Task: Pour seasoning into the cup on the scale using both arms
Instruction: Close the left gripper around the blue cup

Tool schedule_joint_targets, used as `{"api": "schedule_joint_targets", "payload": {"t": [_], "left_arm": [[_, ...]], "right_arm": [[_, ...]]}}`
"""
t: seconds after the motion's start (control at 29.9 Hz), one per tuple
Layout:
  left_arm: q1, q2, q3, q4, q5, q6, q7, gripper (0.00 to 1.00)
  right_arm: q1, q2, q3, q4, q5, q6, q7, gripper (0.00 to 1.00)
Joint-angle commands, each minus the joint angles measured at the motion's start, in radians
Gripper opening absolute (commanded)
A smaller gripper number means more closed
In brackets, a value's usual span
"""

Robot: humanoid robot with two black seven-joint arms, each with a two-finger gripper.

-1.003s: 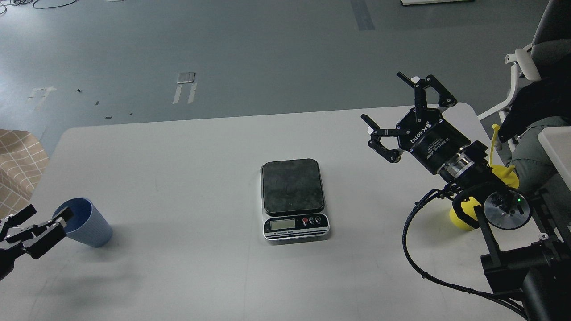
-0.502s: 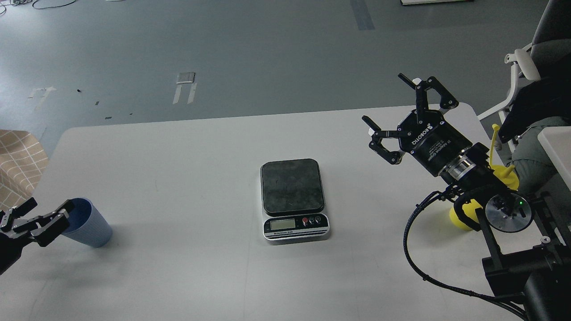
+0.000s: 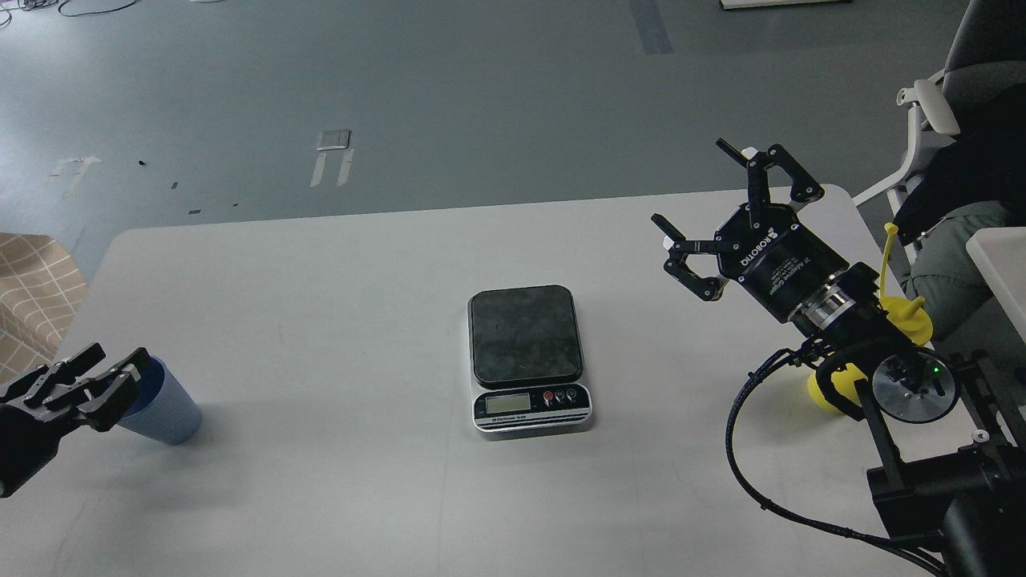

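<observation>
The light blue ribbed cup stands on the white table at the near left. My left gripper is at the cup's left rim and hides part of its mouth; its fingers stand apart and nothing is clamped between them. The scale sits at the table's middle with a bare dark platform. My right gripper is open and empty, raised above the table's right side. The yellow seasoning bottle stands upright behind my right wrist, mostly hidden by it; its cap, its strap and part of its base show.
A black cable loops from my right arm over the table's near right. A chair and grey clothing are past the right edge. A tan checkered item lies off the left edge.
My left gripper has shifted forward and a little right at the cup's rim. My right gripper has barely moved. The chair at the right has shifted.
</observation>
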Motion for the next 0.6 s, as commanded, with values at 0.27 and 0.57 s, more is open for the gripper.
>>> {"api": "schedule_joint_targets", "payload": {"t": [0.27, 0.57], "left_arm": [[0.000, 0.003, -0.001, 0.000, 0.000, 0.002, 0.000, 0.67], [0.006, 0.023, 0.009, 0.001, 0.000, 0.002, 0.000, 0.64]], "right_arm": [[-0.001, 0.000, 0.000, 0.000, -0.008, 0.000, 0.000, 1.00], [-0.015, 0.000, -0.002, 0.001, -0.008, 0.000, 0.000, 1.00]]}}
